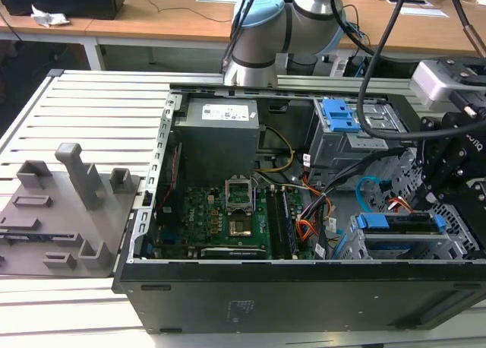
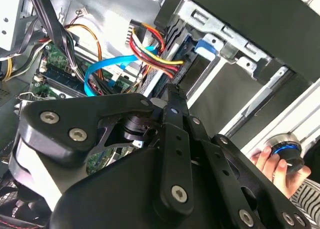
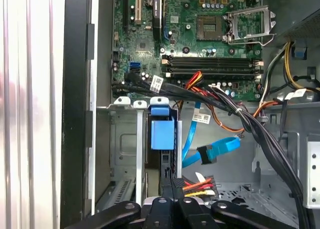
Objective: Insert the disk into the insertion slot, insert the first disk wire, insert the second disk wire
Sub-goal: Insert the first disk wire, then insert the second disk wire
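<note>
Table: slatted metal bench (image 1: 99,112) with an open PC case (image 1: 304,295) lying on its side, office desks behind it
Gripper: the gripper (image 3: 172,185) is down inside the case at the drive end, with its fingers shut together beside the small dark plug of the first disk wire (image 3: 200,185)
First disk wire: red, orange and yellow strands fan off to one side of the fingers; in the second wrist view the plug is right at the end of the cage where the drive sits, can't tell if it's seated
Disk: the disk (image 1: 395,223) is already in the insertion slot (image 1: 459,238) with its blue carrier around it, just beyond the fingertips
Second disk wire: the second disk wire (image 3: 215,150) hangs in a loose loop just beside the gripper, not touching it
In the way: a black cable bundle (image 3: 260,134) cuts across between the motherboard (image 3: 200,34) and the drive bay, passing close to the blue loop
Around: a taller cage with a blue latch (image 1: 339,116) sits next to the power supply (image 1: 220,128), and a grey plastic fixture (image 1: 68,204) stands on the bench, right beside the case
Outside the case: a person's hand (image 2: 277,164) is on a round knob with a blue ring (image 2: 286,150)
</note>
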